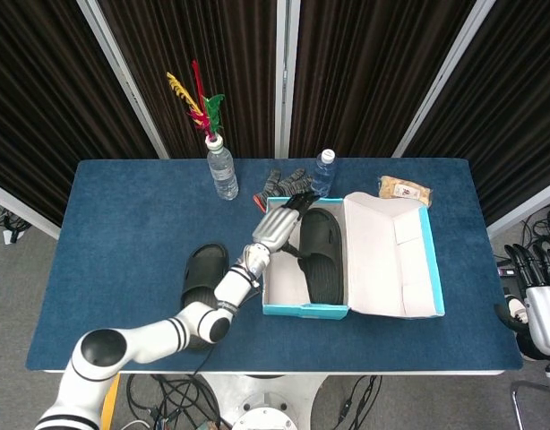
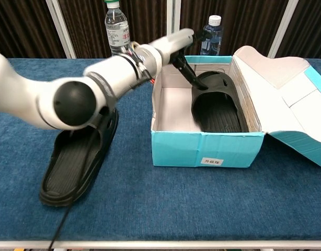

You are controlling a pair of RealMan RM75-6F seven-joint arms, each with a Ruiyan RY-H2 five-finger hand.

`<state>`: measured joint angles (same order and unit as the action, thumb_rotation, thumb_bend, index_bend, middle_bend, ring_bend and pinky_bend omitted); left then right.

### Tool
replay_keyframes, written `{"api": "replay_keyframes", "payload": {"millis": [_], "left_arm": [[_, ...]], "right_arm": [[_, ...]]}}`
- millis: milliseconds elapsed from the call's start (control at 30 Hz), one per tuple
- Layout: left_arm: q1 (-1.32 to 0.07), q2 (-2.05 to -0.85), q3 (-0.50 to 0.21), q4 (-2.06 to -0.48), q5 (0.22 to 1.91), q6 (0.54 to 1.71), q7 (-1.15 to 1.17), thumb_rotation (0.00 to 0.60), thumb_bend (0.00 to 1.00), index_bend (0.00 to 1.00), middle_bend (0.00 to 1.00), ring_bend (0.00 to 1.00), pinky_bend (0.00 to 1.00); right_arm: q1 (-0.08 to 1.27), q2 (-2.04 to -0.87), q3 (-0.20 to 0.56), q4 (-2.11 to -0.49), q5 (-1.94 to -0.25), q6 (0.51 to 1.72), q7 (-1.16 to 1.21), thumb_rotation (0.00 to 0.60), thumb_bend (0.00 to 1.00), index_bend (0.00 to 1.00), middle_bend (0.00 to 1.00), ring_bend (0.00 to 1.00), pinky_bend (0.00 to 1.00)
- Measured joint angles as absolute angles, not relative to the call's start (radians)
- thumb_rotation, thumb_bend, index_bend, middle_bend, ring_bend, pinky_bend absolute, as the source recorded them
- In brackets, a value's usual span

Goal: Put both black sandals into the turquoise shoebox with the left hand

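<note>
Black rubbery sandal [image 2: 219, 107] lies inside the turquoise shoebox [image 2: 205, 149]; its mate [image 2: 77, 159] rests on the desk [image 1: 114, 224] toward the left edge; left hand [image 1: 284, 213] hovers over the box's rim, fingers apart, empty; sandal probably light, flexible, best gripped by its strap.

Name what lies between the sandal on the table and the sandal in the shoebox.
Between the sandal on the table and the boxed sandal stands the turquoise shoebox's left wall, with the left arm reaching across above it. The head view shows this best.
</note>
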<state>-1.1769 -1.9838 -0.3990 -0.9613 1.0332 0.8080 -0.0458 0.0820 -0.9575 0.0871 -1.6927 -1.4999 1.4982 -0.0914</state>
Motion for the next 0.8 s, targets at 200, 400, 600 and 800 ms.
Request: {"api": "replay_keyframes", "payload": {"millis": [200,400,600,800], "left_arm": [[-1.070,-1.699,-0.373,-1.353,0.959,0.845,0.121,0.600,0.00,0.07,0.00,0.16,0.38],[-0.942,-1.385,-0.319,-1.633,0.850,0.890,0.250,0.600,0.00,0.09,0.01,0.44,0.56],[-0.854,-1.264,-0.197,-1.719,0.744,0.888,0.329,0.600,0.00,0.09,0.01,0.53,0.63],[-0.840,-1.265,-0.118,-1.718,0.690,0.800,0.328,0.600,0.00,0.09,0.01,0.57,0.65]], "right_arm": [[0.092,-0.965,0.090,-1.679,-1.508,1.491,-0.080,0.600,0.12,0.03,0.09,0.00,0.06],[0.105,-0.975,0.090,-1.662,-1.518,1.479,-0.063,0.600,0.12,0.03,0.09,0.00,0.06],[0.114,-0.983,0.089,-1.651,-1.521,1.467,-0.054,0.600,0.12,0.03,0.09,0.00,0.06],[0.115,-0.982,0.086,-1.654,-1.527,1.468,-0.059,0.600,0.12,0.03,0.09,0.00,0.06]]}}
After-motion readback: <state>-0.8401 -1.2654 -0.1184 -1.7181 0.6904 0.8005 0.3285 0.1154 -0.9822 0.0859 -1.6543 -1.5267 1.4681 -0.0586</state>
